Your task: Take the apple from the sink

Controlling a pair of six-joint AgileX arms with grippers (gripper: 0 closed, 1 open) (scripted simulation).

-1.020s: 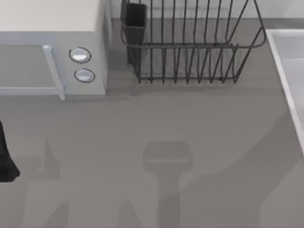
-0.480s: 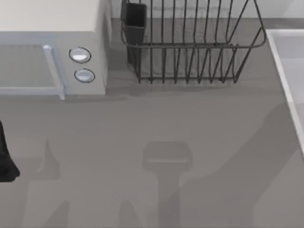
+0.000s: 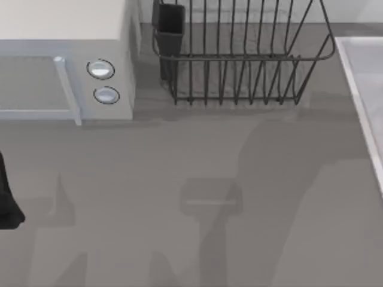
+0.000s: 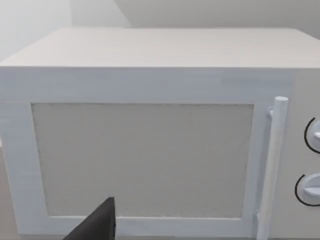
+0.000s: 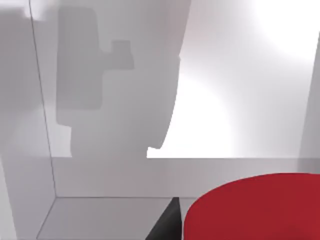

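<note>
The apple [image 5: 252, 207] is a smooth, plain bright red ball, seen really close up in the right wrist view, with the pale inner walls of the sink [image 5: 115, 175] behind it. From the top view the sink [image 3: 358, 89] is a light grey-white basin with a raised rim at the right edge of the worktop, only partly in view.

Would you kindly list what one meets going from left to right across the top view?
Left arm, parked → microwave → dark cup on the rack's corner → wire dish rack → sink.
</note>
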